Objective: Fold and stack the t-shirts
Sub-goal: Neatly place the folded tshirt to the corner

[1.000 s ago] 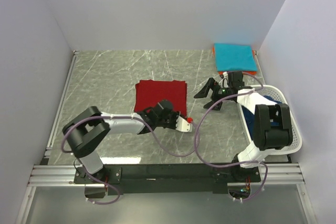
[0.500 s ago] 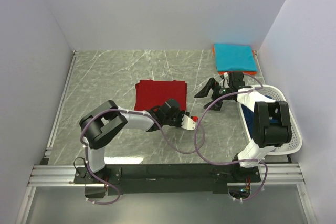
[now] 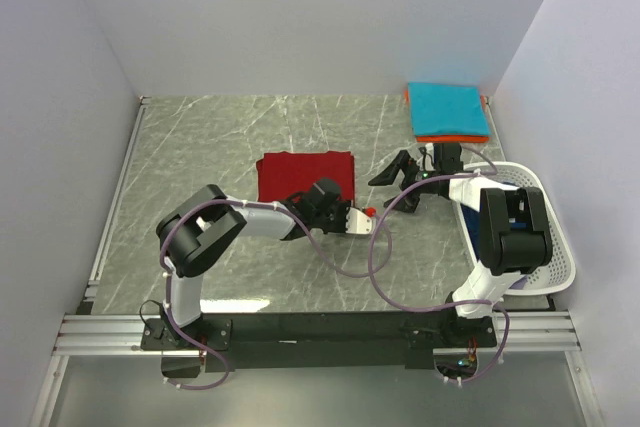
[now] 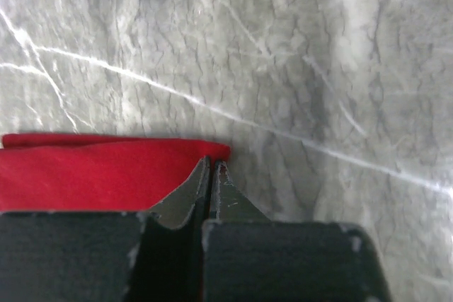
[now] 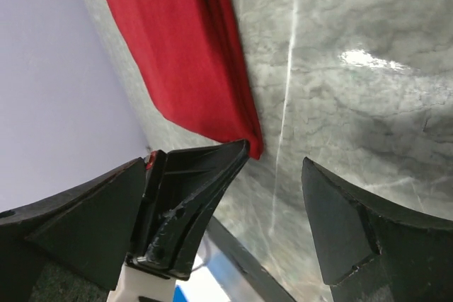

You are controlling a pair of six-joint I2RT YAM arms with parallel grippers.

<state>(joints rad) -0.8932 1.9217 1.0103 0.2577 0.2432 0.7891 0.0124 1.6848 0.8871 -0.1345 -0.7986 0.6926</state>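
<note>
The left gripper point(image 4: 211, 167) has its fingers pressed together, tips at the near right corner of the folded dark red t-shirt point(image 3: 305, 175); whether any cloth is caught between them cannot be told. The shirt lies flat at mid-table. Just right of it, the right gripper point(image 3: 398, 182) hovers with its fingers spread wide. In the far right corner, a folded teal t-shirt point(image 3: 447, 107) rests on an orange t-shirt point(image 3: 452, 137).

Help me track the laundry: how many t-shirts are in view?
4: the dark red shirt folded mid-table; teal shirt atop orange shirt, far-right corner; navy shirt in the basket, mostly hidden behind the right arm.
</note>
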